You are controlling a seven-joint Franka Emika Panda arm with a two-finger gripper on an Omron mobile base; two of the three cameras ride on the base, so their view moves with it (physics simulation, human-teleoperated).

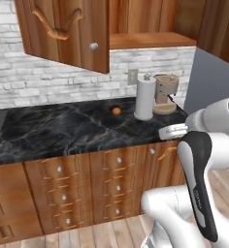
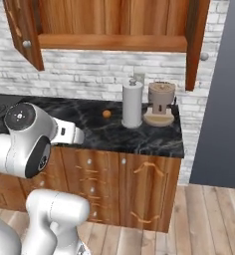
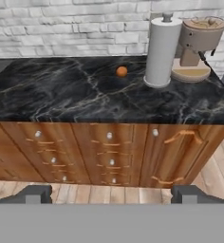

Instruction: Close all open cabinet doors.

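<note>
While the jaws are standing wide apart and gripping nothing, two cabinet doors are hanging open above the table [image 1: 48, 131]: the left door [image 1: 68, 31] at 11 o'clock, the right door [image 2: 194, 40] at 1 o'clock; paper towel roll [image 3: 161, 50] is sitting beside an orange [image 3: 122, 71].

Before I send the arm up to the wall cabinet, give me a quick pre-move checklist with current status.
1. Left cabinet door shut: not ok, swung open.
2. Right cabinet door shut: not ok, open edge-on.
3. End effector free: ok, open, holding nothing.
4. End effector near a door: not ok, low, facing the drawers.
5. Paper towel roll, coffee machine, small orange item below door level: ok.
</note>
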